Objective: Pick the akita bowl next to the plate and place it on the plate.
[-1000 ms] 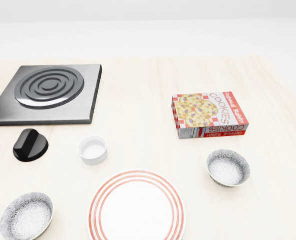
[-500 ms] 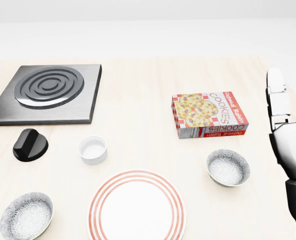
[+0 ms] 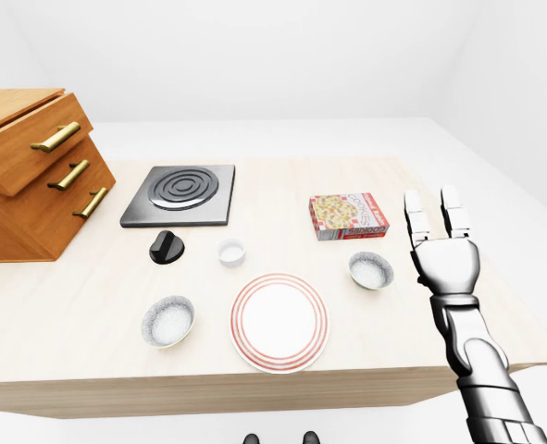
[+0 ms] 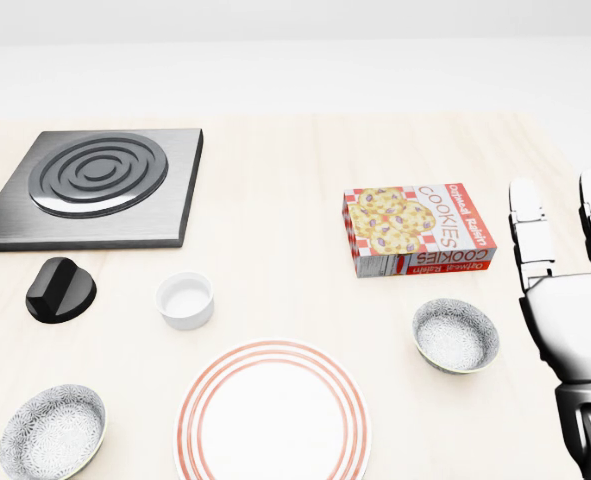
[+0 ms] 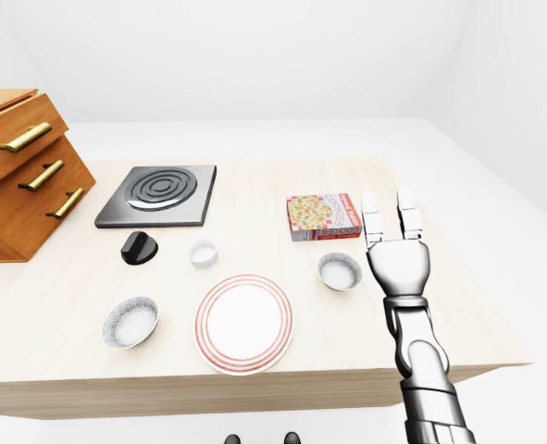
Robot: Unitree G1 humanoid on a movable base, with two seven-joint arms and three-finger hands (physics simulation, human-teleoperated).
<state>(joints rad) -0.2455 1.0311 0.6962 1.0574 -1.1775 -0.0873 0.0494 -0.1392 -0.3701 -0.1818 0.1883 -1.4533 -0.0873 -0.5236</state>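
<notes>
While the akita bowl (image 4: 456, 335) sits untouched on the worktop (image 4: 275, 200), just right of the striped plate (image 4: 273, 415), I hold my right hand (image 4: 572, 300) beside it, fingers spread and empty. Grasping, lifting and placing are all left to do.

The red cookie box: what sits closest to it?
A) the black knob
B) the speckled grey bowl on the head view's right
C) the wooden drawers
B: in the head view the speckled grey bowl lies just below the red cookie box.
</notes>
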